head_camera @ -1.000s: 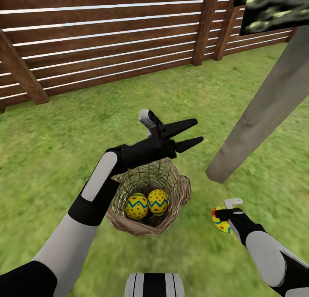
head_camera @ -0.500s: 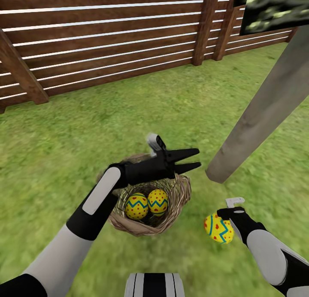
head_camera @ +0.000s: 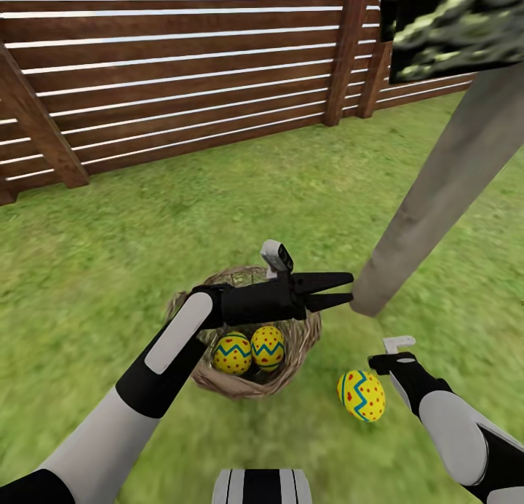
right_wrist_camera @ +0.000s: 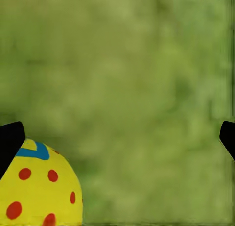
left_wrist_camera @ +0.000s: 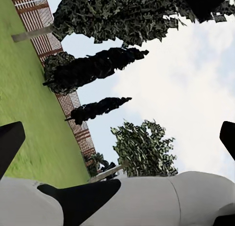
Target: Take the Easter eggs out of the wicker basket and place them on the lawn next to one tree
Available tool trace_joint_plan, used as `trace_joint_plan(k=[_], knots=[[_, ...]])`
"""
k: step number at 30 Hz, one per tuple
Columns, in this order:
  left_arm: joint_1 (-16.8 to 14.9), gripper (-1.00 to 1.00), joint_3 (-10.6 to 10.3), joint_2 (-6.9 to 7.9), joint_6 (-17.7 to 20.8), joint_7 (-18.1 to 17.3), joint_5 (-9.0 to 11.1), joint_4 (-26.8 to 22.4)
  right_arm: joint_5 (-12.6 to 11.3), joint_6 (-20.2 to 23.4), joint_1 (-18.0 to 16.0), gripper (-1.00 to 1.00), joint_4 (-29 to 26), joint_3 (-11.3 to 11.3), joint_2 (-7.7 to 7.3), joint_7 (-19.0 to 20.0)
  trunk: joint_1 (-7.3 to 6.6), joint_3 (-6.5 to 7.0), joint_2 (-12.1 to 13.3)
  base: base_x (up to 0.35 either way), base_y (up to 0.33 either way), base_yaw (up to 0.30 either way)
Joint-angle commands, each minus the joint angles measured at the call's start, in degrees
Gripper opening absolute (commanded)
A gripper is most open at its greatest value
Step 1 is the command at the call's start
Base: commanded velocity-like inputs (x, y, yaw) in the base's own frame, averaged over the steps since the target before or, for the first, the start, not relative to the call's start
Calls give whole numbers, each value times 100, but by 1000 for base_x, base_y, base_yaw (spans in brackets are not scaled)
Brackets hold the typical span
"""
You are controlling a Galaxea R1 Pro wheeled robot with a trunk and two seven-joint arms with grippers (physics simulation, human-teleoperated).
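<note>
The wicker basket stands on the lawn and holds two Easter eggs side by side. My left gripper hovers open over the basket's far rim, fingers pointing toward the base of the tree. The third egg lies on the grass right of the basket, a short way in front of the trunk's foot. My right gripper is just beside this egg, open and empty. In the right wrist view the egg sits by one fingertip, outside the grip.
A brown slat fence bounds the lawn at the back. The tree's dark canopy hangs at the upper right. Grass stretches left of the basket. The left wrist view looks across at dark trees, sky and a white forearm.
My right gripper has let go of the third egg, which now lies on the grass. My left gripper has come down over the basket. The camera has shifted slightly.
</note>
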Motion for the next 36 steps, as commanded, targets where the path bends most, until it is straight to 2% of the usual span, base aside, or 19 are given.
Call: trace_joint_plan(k=[1, 6, 8, 10, 11, 12, 13, 15, 17, 19, 20, 21, 23, 27, 28, 30, 31, 33, 36], knots=[[-3, 100, 1, -3, 14, -31, -24, 4, 25, 9, -3, 100, -4, -23, 2, -6, -6, 19, 0, -311, 0, 0], [-3, 100, -7, 7, 14, -35, -24, -12, 4, -6, -3, 100, -15, -32, 2, 112, -19, 130, 7, -303, 0, 0], [-3, 100, -8, 19, 14, -39, -24, -49, -4, -5, -3, 100, -21, -40, 2, 368, -24, 175, 9, -113, 0, 0], [-10, 100, 0, 93, 18, -46, -24, -93, -15, 10, -3, 100, -91, -61, -24, 969, -29, 219, 12, -24, 0, 0], [-11, 100, 8, 148, 21, -51, -24, -113, -48, 30, 0, 100, -191, -104, -84, 1685, -32, 241, 13, -5, 0, 0], [-17, 100, 13, 186, 22, -55, -24, -122, -109, 42, 3, 100, -257, -200, -153, 2098, -34, 263, 15, -3, 0, 0], [-69, 100, 17, 232, 24, -64, -24, -150, -237, 57, 5, 100, -392, -476, -264, 2687, -37, 285, 16, 0, 0, 0], [-117, 100, 28, 261, 189, -84, -24, -176, -305, 88, 6, 100, -620, -719, -414, 3240, -42, 330, 19, 0, 0, 0], [-151, 100, 159, 429, 270, -249, -24, -180, -323, 101, 19, 100, -816, -893, -653, 3682, -47, 374, 21, 0, 0, 0], [-174, 100, 211, 740, 282, -620, -24, -181, -322, 171, 29, 100, -874, -1264, -871, 4074, -53, 418, 24, 0, 0, 0], [-193, 100, 222, 945, 278, -978, -24, -181, -319, 292, 31, 100, -905, -1476, -992, 4226, -55, 440, 26, 0, 0, 0], [-199, 100, 234, 1062, 274, -1214, -24, -181, -318, 352, 32, 100, -933, -1562, -1087, 4284, -58, 463, 27, 0, 0, 0], [-204, 100, 387, 1289, 270, -1477, -24, -181, -324, 404, 39, 100, -950, -1637, -1248, 4413, -63, 507, 30, 0, 0, 0], [-197, 100, 606, 1618, 275, -1632, -24, -181, -337, 431, 132, 100, -927, -1660, -1518, 5156, -73, 595, 35, 0, 0, 0], [-197, 100, 644, 1664, 270, -1808, -24, -181, -341, 436, 166, 100, -927, -1660, -1589, 5364, -76, 618, 36, 0, 0, 0], [-197, 100, 678, 1696, 262, -2127, -24, -181, -343, 460, 192, 100, -923, -1667, -1722, 5933, -81, 662, 39, 0, 0, 0], [-192, 100, 683, 1701, 261, -2189, -24, -181, -342, 575, 196, 100, -923, -1668, -1777, 6296, -81, 662, 39, 0, 0, 0], [-192, 100, 685, 1703, 261, -2215, -24, -181, -338, 723, 198, 100, -927, -1669, -1821, 6644, -81, 662, 39, 0, 0, 0], [-94, 100, 683, 1722, 240, -2272, 4, -93, -355, 756, 128, 100, -998, -1685, -1858, 6678, -81, 662, 39, 0, 0, 0]])
